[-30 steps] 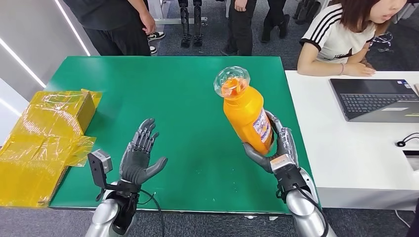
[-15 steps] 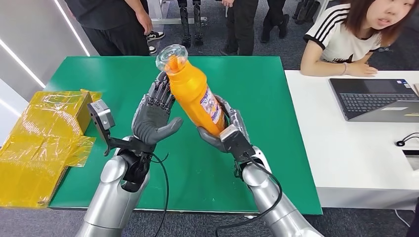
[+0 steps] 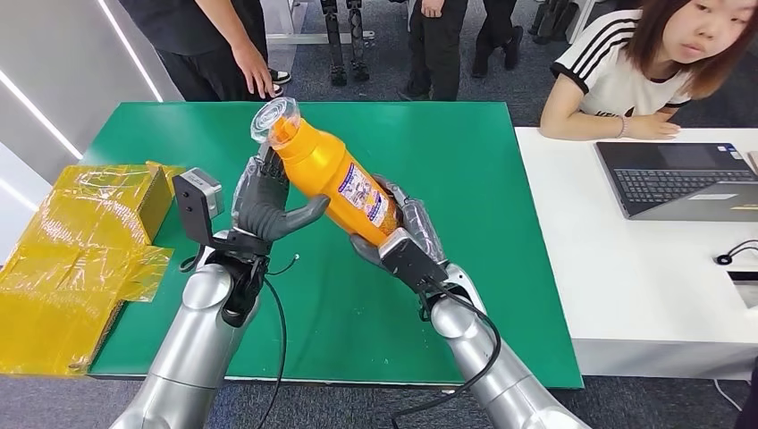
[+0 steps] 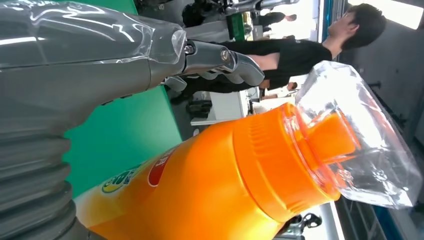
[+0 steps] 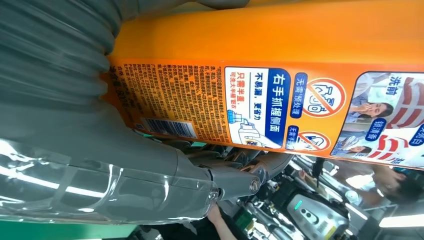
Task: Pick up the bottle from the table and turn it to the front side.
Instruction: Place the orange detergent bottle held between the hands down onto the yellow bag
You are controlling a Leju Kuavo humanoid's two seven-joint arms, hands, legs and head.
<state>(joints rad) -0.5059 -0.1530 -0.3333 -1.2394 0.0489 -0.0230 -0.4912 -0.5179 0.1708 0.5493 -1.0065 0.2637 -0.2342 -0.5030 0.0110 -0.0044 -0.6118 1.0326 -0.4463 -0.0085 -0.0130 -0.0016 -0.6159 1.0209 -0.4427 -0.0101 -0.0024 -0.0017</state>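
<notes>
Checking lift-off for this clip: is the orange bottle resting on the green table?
No: in the head view the orange bottle is tilted in the air above the green table, gripped at its base by the right hand.

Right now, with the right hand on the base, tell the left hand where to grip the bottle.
Grip the upper body of the bottle, just below the orange shoulder, coming from the robot's left, where the left hand is already beside it. The bottle leans with its neck up and left, and the right hand holds the lower end, so the upper body is free. Avoid the clear cap; it looks slippery.

Green table (image 3: pixel 465 161) with a yellow-taped box on it
</notes>
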